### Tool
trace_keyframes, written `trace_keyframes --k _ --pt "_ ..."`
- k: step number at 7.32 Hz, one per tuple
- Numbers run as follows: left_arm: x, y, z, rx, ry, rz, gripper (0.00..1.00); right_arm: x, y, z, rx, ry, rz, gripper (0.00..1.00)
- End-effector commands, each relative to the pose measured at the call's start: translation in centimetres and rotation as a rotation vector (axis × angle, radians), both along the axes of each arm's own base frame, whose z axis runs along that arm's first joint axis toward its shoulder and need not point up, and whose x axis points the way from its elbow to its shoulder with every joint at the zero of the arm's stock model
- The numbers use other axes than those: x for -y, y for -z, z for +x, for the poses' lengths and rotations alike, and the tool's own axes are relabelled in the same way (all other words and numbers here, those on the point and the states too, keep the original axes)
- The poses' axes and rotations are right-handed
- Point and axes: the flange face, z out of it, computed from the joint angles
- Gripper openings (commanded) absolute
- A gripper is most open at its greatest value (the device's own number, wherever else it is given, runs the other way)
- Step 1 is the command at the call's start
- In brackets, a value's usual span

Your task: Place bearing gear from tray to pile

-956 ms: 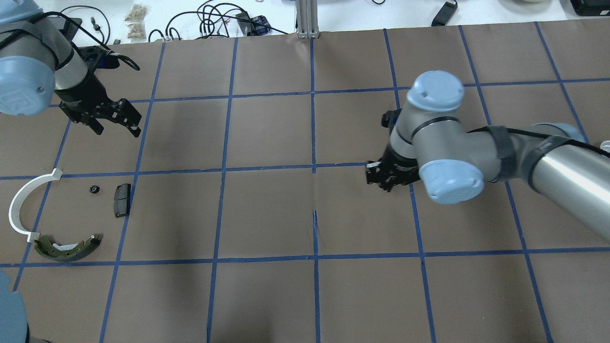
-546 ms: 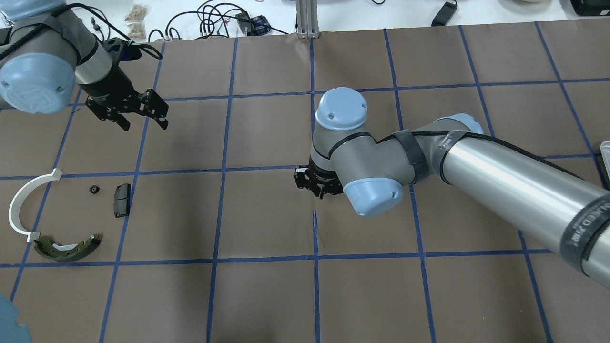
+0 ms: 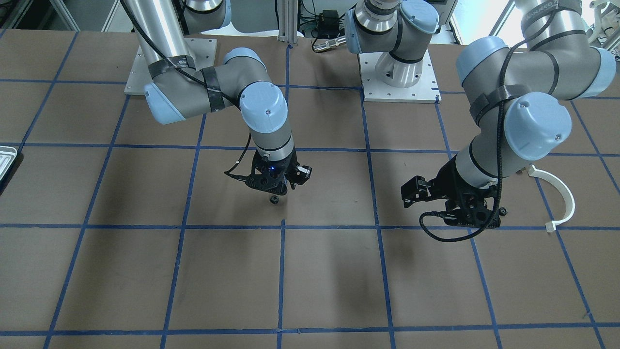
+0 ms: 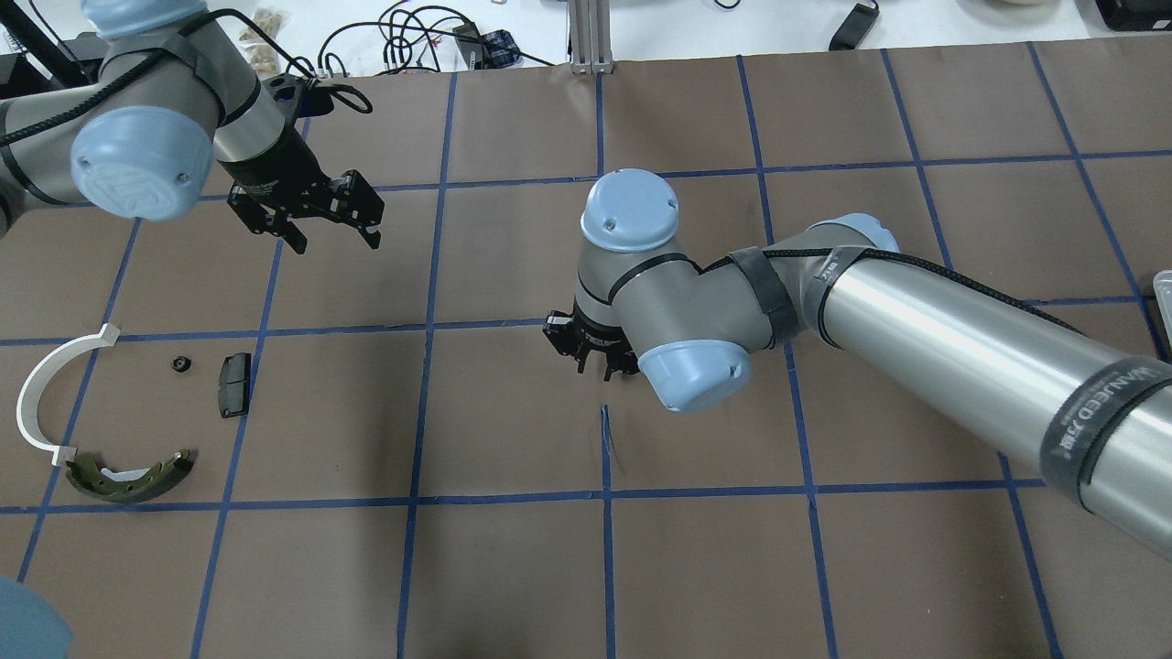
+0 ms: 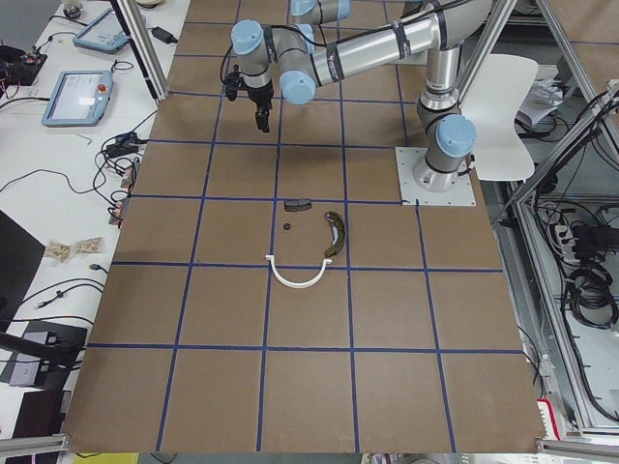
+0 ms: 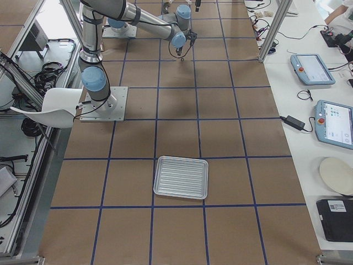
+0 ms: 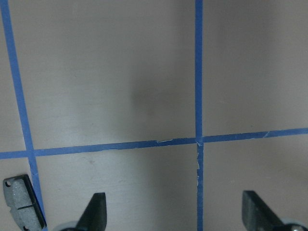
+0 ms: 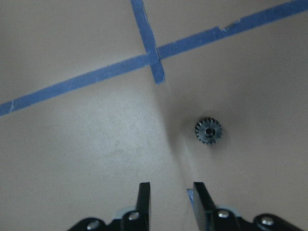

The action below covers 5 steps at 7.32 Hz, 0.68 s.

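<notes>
A small dark bearing gear lies on the brown table just ahead of my right gripper. The jaws stand a narrow gap apart with nothing between them. From the front the gear sits right under that gripper. My left gripper is open and empty above the table, to the right of and beyond the pile. The pile holds an olive brake shoe, a white arc, a dark pad and another small gear. The silver tray lies far to my right.
The right arm stretches across the table's right half to the centre. Blue tape lines grid the brown table. Cables and small parts lie beyond the far edge. The pad's corner shows in the left wrist view.
My right gripper has swept left from the right half to the table's centre. My left gripper has moved right and slightly away from the pile. The pile has not moved.
</notes>
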Motion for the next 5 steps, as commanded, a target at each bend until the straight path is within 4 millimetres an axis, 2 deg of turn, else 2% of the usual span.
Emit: trace_keyframes --k 1,2,3,4,5 --pt "-0.1 0.0 -2.4 -0.062 -0.033 0.000 1.00 5.4 -4.3 -6.5 -0.084 -0.057 -0.014 1.00" --pt "-0.5 0.3 -5.1 -0.055 -0.024 0.008 1.00 8.2 -7.4 -12.1 -0.090 -0.132 -0.004 1.00" --pt "-1.1 0.9 -8.3 -0.041 -0.019 0.021 1.00 9.7 -10.0 -17.9 -0.088 -0.183 0.009 1.00" --pt "-1.5 1.3 -12.0 -0.041 0.001 -0.027 1.00 10.0 -12.7 -23.3 -0.079 -0.213 0.031 1.00" --pt "-1.8 2.5 -14.9 -0.038 -0.002 -0.046 1.00 9.9 -16.7 -27.9 -0.121 -0.242 0.011 1.00"
